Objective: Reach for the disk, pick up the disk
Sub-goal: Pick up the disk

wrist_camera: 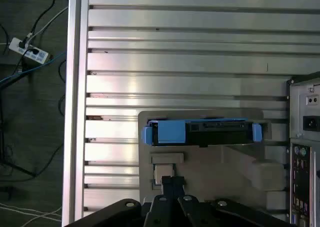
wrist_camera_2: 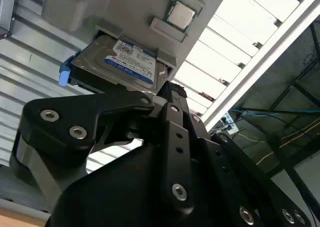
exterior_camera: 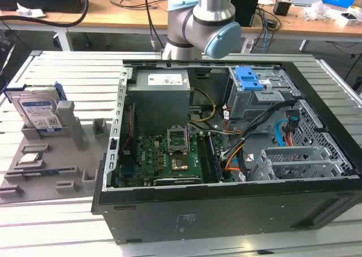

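at the exterior view's left, the disk (exterior_camera: 38, 112) stands on edge in a slot of a grey plastic fixture (exterior_camera: 68, 149), label facing out; held upright like that, its upper edge and blue side rails are free for a grip from above, or so i judge. it is a flat silver metal slab with a white-and-blue label, hard and smooth, and the rails are a glossier plastic. shallow pockets in the fixture cradle smaller parts, among them a square processor chip (wrist_camera_2: 179, 15) with a dull metal lid, seen in the second wrist view. the fixture sits on a ribbed aluminium table (exterior_camera: 51, 228) whose long grooves catch the light

in the middle of the frame the open computer case (exterior_camera: 226, 217), black sheet metal outside, lies on its side so that its inside faces up. it holds a boxy grey power supply (exterior_camera: 161, 95), a green motherboard (exterior_camera: 164, 158) and bundled cables, with a blue plastic latch (exterior_camera: 249, 78) on a grey drive cage toward the upper right. the arm (exterior_camera: 209, 19), a silver tube with pale blue caps, shows at the upper centre

in the first wrist view the gripper (wrist_camera: 172, 181), matte black with bolted links, points toward the disk's top edge, near it but not touching. its jaws look drawn together with nothing between them. the reach looks unfinished and the pick-up is not yet done
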Controlling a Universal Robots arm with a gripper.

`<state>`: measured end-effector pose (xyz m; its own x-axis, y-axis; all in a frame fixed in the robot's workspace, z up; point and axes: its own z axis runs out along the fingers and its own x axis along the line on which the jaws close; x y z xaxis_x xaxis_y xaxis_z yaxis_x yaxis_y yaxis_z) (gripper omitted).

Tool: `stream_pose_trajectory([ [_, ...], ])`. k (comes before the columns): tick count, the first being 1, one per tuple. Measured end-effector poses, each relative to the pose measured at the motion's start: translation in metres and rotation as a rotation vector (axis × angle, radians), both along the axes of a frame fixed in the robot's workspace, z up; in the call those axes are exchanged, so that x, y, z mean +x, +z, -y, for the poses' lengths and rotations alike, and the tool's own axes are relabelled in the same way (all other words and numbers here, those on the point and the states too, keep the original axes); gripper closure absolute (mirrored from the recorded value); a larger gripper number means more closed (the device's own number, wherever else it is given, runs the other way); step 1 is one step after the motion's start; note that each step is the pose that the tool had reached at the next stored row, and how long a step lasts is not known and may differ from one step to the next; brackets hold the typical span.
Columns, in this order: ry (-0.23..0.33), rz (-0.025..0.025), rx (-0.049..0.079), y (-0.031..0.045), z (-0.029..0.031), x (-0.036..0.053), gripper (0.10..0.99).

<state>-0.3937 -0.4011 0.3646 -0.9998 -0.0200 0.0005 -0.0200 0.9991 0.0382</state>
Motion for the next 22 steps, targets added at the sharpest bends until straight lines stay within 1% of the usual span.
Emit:
stream_pose_trajectory([
  [2, 0.014, 0.0000, 0.000, 0.0000, 0.0000, 0.0000, 0.980],
  [4, 0.058, 0.0000, 0.000, 0.0000, 0.0000, 0.0000, 0.980],
  [9, 0.141, 0.0000, 0.000, 0.0000, 0.0000, 0.0000, 0.980],
  [10, 0.169, 0.0000, 0.000, 0.0000, 0.0000, 0.0000, 0.980],
  [19, 0.260, -0.0001, 0.000, 0.0000, 0.0000, 0.0000, 0.980],
  [22, 0.276, 0.0000, 0.000, 0.0000, 0.0000, 0.0000, 0.980],
])
